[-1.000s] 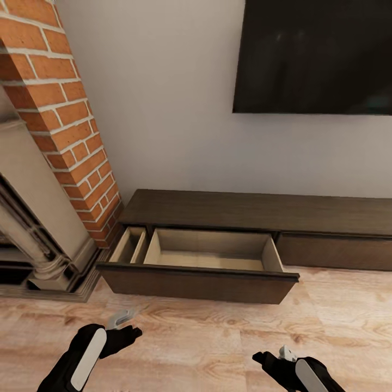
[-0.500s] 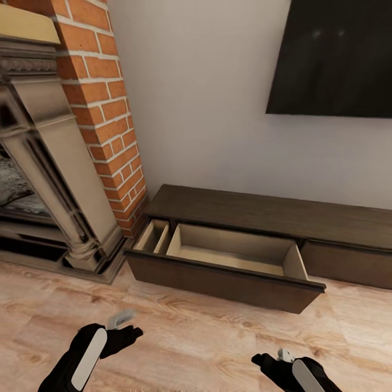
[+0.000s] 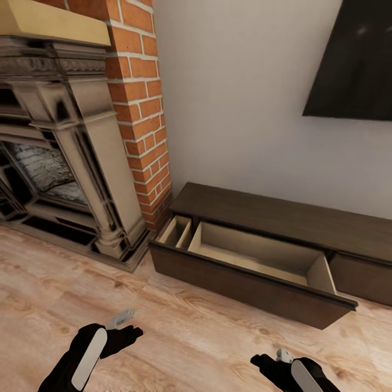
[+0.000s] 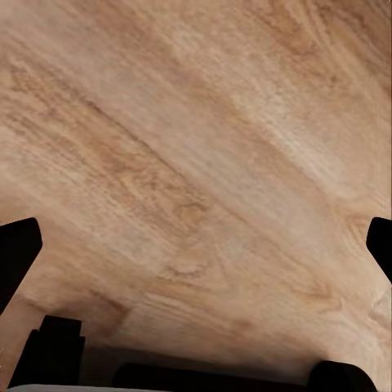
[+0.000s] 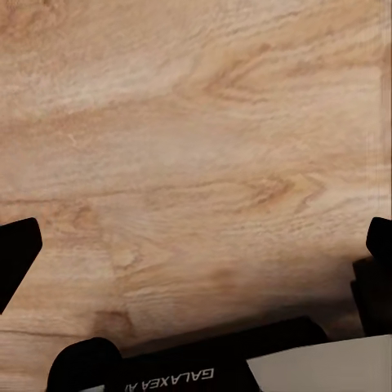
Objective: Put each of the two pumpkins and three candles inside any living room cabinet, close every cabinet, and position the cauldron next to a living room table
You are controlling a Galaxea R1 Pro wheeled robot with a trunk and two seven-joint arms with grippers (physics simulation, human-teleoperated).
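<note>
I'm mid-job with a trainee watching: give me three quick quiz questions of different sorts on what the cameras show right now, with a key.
1. True or false: the drawer of the low dark cabinet stands pulled out.
2. Multiple choice: what lies inside that drawer? A) a pumpkin B) a candle C) nothing that can be seen
3. Fill in: the brick column stands between the cabinet and the ______.

Key:
1. True. Its pale wood inside is exposed.
2. C. The bottom that shows is bare; the front panel hides its near part.
3. Fireplace. Both the left pincer and the right pincer hang over the wood floor, fingers spread in the wrist views, holding nothing.
</note>
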